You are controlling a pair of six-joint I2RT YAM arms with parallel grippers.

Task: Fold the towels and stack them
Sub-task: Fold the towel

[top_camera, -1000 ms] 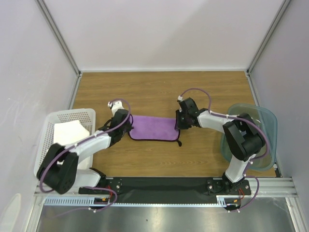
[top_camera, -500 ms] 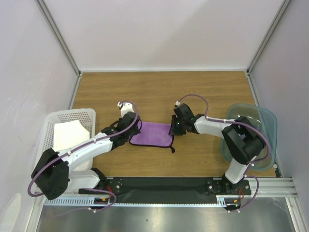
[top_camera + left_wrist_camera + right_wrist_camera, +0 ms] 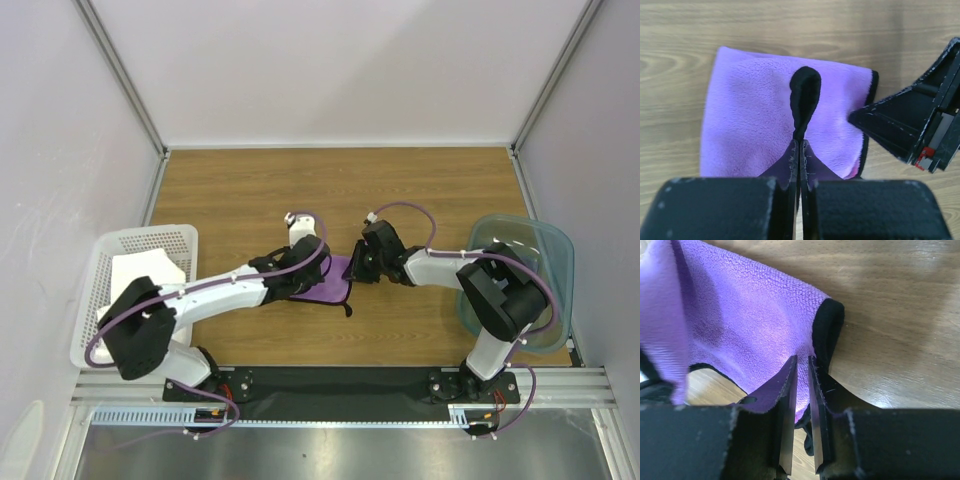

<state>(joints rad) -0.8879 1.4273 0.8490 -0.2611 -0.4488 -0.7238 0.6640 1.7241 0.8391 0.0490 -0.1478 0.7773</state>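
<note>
Wood-grain surface (image 3: 300,190) fills my overhead view, boxed in by plain white walls (image 3: 330,70) on three sides. Both arms reach toward the middle, and the purple towel (image 3: 325,282) lies bunched between the two sets of jaws, which have met almost nose to nose over it. From the left wrist camera I see the left jaws pressed fully together on a pinched-up ridge of the purple towel. Its black hem stands in a narrow loop just ahead of the tips, and the rest of the cloth spreads flat on the wood beyond them. The black body of the right arm's wrist (image 3: 920,120) sits just to the right of those jaws, touching the towel's right edge. From the right wrist camera, the right jaws are drawn in to a thin slit and clamped on a corner of the same towel. A black-hemmed corner curls past the right-hand tip, and purple fleece drapes up and away to the left of the jaws. Well off to the left of the left jaws, a white perforated basket (image 3: 150,238) holds the white towel (image 3: 140,275), folded loosely inside it. Behind and to the right of the right jaws, a translucent teal bin (image 3: 545,260) sits at the surface's edge, partly hidden by the right arm (image 3: 500,290).
</note>
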